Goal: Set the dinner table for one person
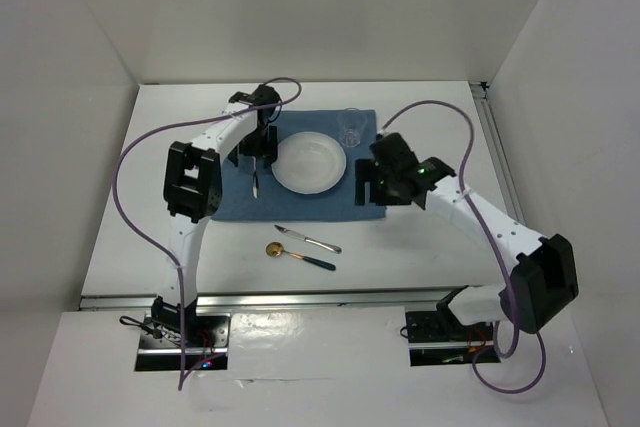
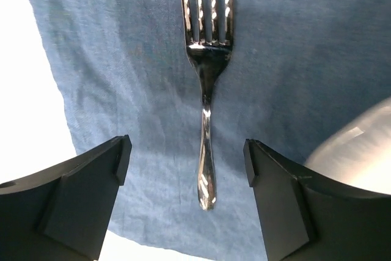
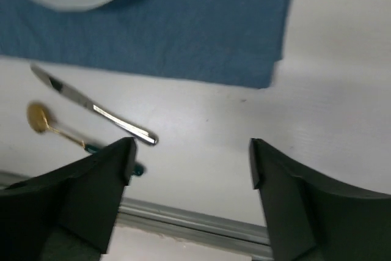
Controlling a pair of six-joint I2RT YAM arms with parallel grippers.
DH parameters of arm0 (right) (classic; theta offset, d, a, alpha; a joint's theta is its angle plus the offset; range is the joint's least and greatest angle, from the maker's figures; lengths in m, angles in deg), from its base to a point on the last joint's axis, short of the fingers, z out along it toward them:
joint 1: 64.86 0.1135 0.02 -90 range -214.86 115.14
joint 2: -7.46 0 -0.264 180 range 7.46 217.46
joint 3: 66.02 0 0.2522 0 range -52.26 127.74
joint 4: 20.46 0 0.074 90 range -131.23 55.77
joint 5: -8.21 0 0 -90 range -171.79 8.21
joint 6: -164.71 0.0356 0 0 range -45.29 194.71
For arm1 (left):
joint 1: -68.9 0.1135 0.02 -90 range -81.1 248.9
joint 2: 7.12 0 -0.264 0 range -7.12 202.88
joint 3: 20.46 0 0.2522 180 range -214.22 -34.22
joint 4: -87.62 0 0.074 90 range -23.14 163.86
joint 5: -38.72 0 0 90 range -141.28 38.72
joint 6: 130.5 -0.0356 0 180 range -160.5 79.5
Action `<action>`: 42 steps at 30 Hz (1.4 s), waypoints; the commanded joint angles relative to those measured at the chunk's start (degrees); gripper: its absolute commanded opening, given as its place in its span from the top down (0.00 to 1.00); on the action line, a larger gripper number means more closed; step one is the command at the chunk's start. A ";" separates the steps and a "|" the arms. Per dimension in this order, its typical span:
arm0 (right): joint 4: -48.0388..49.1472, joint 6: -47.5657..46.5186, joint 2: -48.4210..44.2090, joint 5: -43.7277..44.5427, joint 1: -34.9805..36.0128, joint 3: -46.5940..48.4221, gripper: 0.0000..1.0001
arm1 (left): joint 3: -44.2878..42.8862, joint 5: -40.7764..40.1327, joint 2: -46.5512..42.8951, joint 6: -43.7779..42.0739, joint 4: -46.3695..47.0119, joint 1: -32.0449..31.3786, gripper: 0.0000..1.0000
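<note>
Here, the fork (image 2: 208, 59) is seen laid on the blue placemat (image 2: 122, 59) left of the plate (image 1: 310, 162), the left claw (image 2: 186, 154) spread wide either side of it, gripping nothing.
The white desk (image 1: 420, 247) is covered at its middle by the placemat, and fork placement is judged nearly done: the left claw should be raised straight up, jaws apart, so that the handle between them is not brushed askew (its end sits close to the cloth's edge). The right claw (image 3: 190, 151) is likewise held wide and empty, above the placemat's near right corner. The knife (image 1: 308, 239) and spoon (image 1: 297, 256) are found on bare desk before the cloth; each should be gripped across its handle and set right of the plate.
</note>
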 commanded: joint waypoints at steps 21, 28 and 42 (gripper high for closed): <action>16.47 -17.74 21.85 -8.52 29.83 1.44 0.34 | 11.82 0.02 -38.23 5.44 -2.03 0.21 0.06; 19.27 -18.28 25.73 -6.50 30.45 0.74 0.40 | 14.28 -0.50 -38.23 5.44 -2.03 0.21 0.06; 14.45 -22.59 11.24 -13.71 31.50 2.93 1.00 | 12.97 -1.03 -40.60 5.97 -2.12 0.21 0.07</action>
